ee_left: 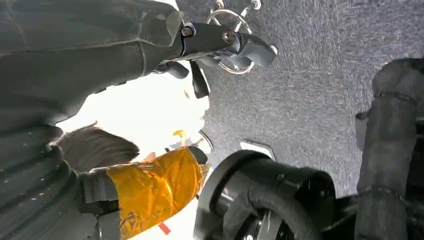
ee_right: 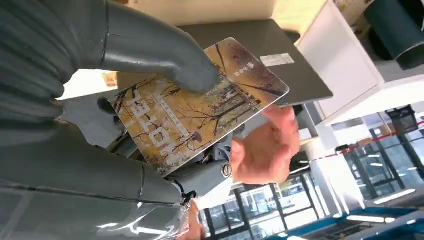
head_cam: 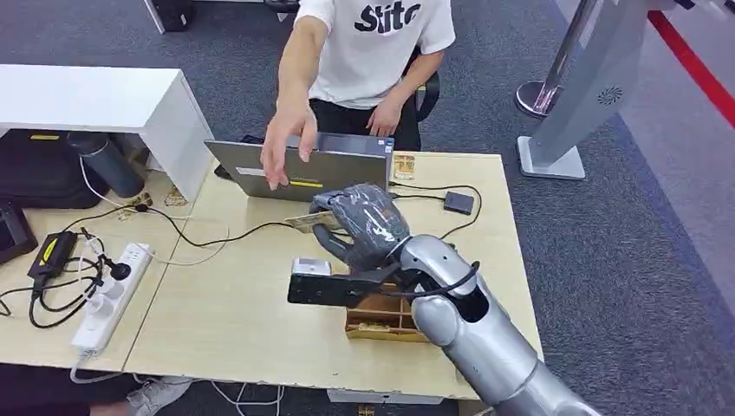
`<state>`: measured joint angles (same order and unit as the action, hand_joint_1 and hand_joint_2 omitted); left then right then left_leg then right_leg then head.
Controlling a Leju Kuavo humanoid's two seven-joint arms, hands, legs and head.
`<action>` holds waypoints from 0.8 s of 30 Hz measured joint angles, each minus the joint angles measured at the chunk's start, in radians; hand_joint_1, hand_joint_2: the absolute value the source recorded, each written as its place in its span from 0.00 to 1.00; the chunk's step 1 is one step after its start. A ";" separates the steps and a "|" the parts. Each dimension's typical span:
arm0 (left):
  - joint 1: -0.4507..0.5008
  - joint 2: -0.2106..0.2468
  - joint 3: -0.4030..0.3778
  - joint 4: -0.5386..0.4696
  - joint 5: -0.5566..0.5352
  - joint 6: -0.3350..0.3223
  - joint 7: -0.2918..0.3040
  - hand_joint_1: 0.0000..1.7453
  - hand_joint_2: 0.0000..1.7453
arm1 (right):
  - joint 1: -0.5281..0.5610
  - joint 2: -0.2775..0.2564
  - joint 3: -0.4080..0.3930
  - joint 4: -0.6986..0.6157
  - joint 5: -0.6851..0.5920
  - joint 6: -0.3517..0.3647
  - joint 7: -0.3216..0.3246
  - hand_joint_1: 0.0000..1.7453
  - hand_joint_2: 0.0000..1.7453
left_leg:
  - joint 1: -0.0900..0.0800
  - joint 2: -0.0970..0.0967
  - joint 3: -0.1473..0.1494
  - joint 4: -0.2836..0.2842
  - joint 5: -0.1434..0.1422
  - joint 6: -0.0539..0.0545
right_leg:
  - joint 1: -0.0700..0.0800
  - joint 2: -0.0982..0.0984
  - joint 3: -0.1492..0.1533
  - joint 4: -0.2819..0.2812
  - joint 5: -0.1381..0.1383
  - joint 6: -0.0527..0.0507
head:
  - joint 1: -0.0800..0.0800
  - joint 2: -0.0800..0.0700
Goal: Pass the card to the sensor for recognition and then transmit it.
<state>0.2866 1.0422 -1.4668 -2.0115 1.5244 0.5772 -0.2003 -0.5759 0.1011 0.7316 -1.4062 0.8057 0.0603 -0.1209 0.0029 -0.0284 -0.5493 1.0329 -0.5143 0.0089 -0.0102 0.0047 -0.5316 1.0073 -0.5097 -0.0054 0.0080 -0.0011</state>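
My right hand [head_cam: 364, 224] hovers over the middle of the light wooden table [head_cam: 234, 329], just in front of a grey laptop [head_cam: 347, 169]. It pinches a card [head_cam: 303, 222] printed with yellow autumn trees, fingers on top and thumb beneath, as the right wrist view shows at the card [ee_right: 200, 105] and hand [ee_right: 75, 150]. A person's hand [head_cam: 286, 143] reaches over the laptop towards the card, and its fingers [ee_right: 265, 150] lie close behind it. A small white sensor [head_cam: 310, 266] sits on a black bracket fixed to my right wrist, partly hidden. My left hand [ee_left: 60, 165] hangs over carpet; its finger pose is unclear.
A wooden box [head_cam: 381, 319] with compartments stands under my right forearm. A small black unit [head_cam: 458, 203] with a cable lies at the back right. A white power strip [head_cam: 108, 299] and tangled cords cover the left table. A white cabinet [head_cam: 104, 100] stands at the back left.
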 joint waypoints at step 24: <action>-0.026 -0.012 0.000 0.048 -0.009 -0.026 0.056 0.00 1.00 | -0.130 0.105 0.076 0.176 0.035 0.015 0.123 1.00 1.00 | 0.000 0.000 0.000 0.000 0.000 -0.001 | 0.000 0.000 0.000 0.000 0.000 0.000 | 0.000 0.000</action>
<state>0.2601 1.0304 -1.4668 -1.9639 1.5153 0.5509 -0.1446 -0.7061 0.2059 0.8080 -1.2305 0.8408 0.0755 0.0018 0.0032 -0.0279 -0.5490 1.0329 -0.5139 0.0083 -0.0101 0.0050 -0.5317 1.0076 -0.5096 -0.0056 0.0076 -0.0011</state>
